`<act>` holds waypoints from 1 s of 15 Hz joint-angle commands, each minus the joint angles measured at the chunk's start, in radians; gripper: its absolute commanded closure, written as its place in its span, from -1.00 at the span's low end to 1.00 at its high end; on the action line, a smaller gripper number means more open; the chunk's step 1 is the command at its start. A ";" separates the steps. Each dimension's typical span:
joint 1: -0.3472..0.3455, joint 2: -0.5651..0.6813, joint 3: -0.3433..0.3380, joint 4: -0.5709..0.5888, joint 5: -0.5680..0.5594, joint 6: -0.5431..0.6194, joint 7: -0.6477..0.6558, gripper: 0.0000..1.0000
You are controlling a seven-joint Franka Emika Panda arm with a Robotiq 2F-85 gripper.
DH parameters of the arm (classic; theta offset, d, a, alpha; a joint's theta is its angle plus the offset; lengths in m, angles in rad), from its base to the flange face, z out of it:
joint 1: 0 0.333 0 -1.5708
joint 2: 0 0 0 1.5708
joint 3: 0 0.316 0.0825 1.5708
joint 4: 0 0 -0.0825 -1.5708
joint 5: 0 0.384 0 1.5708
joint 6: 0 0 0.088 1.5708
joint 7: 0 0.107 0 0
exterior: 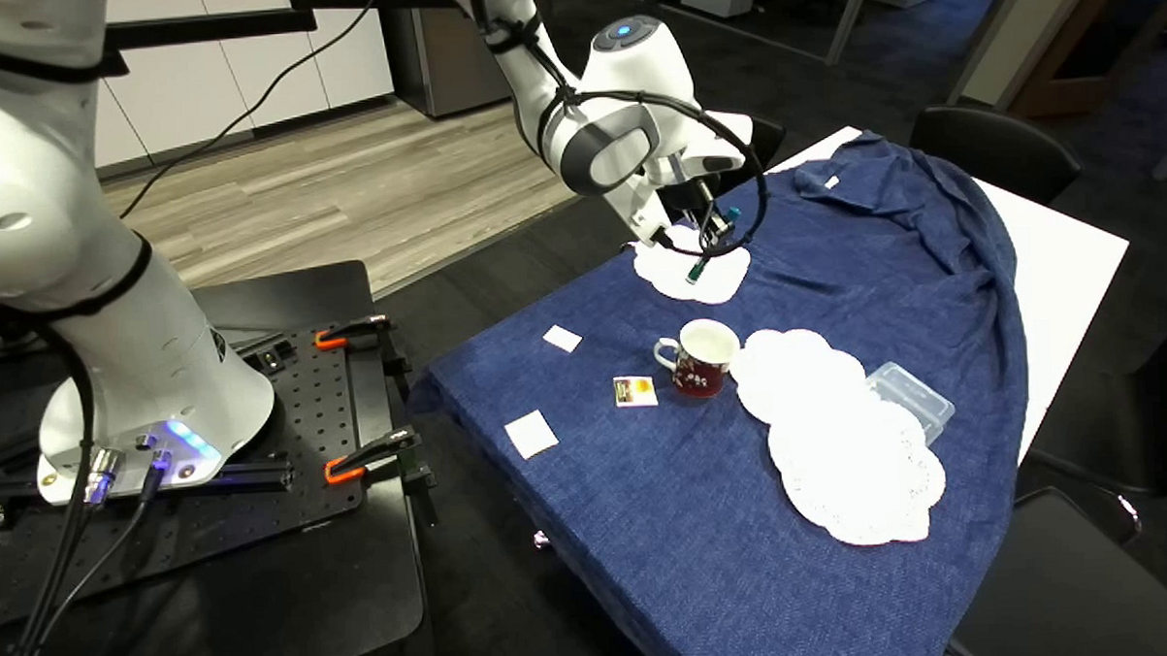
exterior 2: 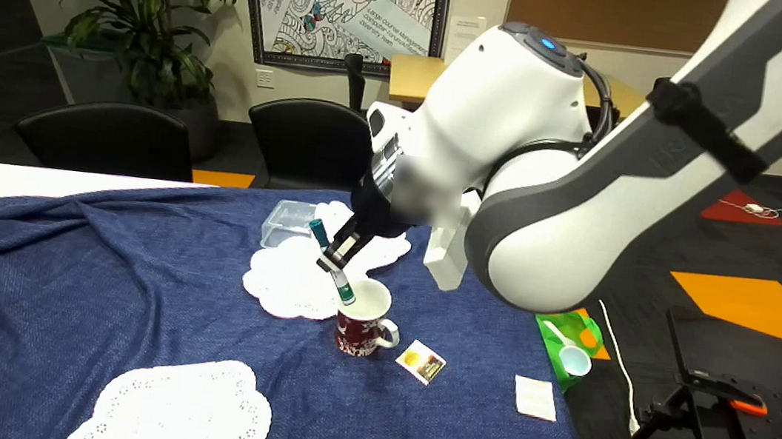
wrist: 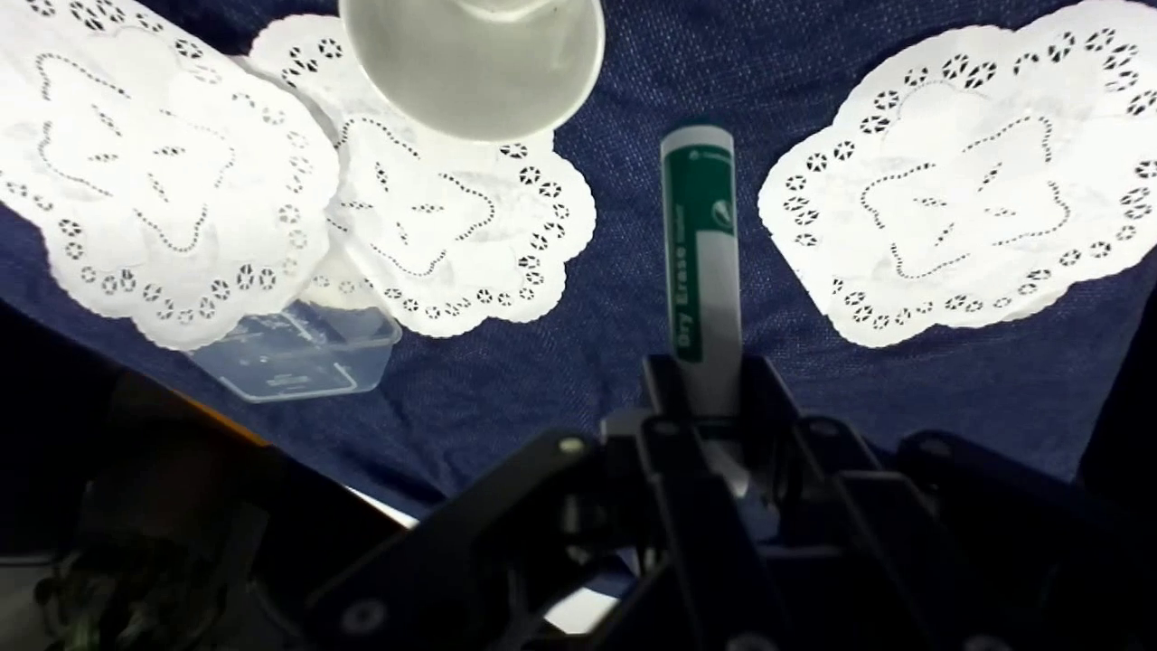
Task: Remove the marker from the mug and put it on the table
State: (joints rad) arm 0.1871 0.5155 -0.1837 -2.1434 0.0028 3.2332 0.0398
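The marker point(wrist: 703, 244), white with green labelling and green ends, is held between the fingers of my gripper point(wrist: 710, 389). In both exterior views the marker point(exterior: 695, 272) point(exterior 2: 345, 290) is tilted, one green end down. The gripper point(exterior: 718, 228) point(exterior 2: 336, 259) is above the table, apart from the mug. The red patterned mug point(exterior: 698, 363) point(exterior 2: 357, 331) stands upright; its pale inside shows in the wrist view point(wrist: 479, 72) with no marker in it. The table point(exterior: 629, 511) point(exterior 2: 336, 422) is draped in dark blue cloth. The fingers hide the marker's middle.
White lace doilies point(exterior: 855, 464) point(exterior 2: 188, 411) point(wrist: 976, 181) lie on the cloth, one below the gripper in an exterior view point(exterior: 674, 278). A clear plastic box point(exterior: 911, 399) sits beside them. A tea packet point(exterior: 634, 391) and white square packets point(exterior: 531, 434) point(exterior: 563, 338) lie near the mug.
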 commanded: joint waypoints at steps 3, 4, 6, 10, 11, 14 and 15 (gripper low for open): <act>0.364 0.123 -0.279 0.016 0.103 0.049 0.149 0.90; 0.402 0.141 -0.297 0.022 0.119 0.038 0.165 0.90; 0.446 0.162 -0.311 0.034 0.144 0.011 0.189 0.90; 0.440 0.191 -0.282 0.077 0.173 -0.064 0.184 0.90; 0.440 0.196 -0.287 0.087 0.167 -0.090 0.190 0.90; 0.414 0.216 -0.273 0.133 0.127 -0.204 0.209 0.90; 0.387 0.218 -0.247 0.149 0.111 -0.238 0.204 0.90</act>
State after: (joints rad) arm 0.6198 0.7146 -0.4632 -2.0542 0.1587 3.0877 0.2066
